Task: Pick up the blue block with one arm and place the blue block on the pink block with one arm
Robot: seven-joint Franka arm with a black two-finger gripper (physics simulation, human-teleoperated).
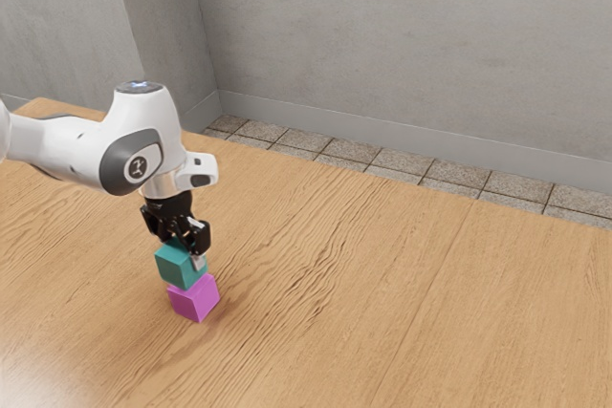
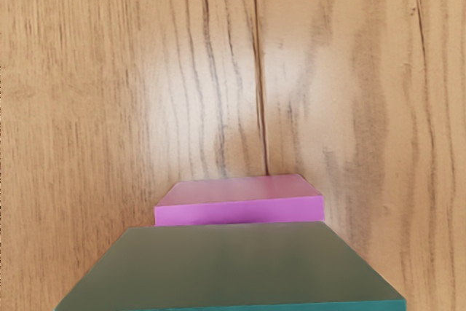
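Blue block: we see a teal-blue cube point(image 1: 178, 266) with matte, flat faces, set on top of the pink block and shifted a little toward the exterior view's left.
Pink block: a smooth magenta cube point(image 1: 194, 297) resting on the table; in the wrist view its top face point(image 2: 240, 202) shows just beyond the blue block point(image 2: 233, 267).
Gripper: black point(image 1: 182, 247), pointing straight down over the stack.
Fingers: we read them as clamped on the blue block's sides, one pad point(image 1: 198, 257) against its right face.
Arm: glossy white and grey, rounded shells point(image 1: 96, 150).
Table: light wood with wavy grain point(image 1: 382, 284).
Surroundings: speckled stone tiles point(image 1: 430, 171), rough grey wall point(image 1: 402, 35).
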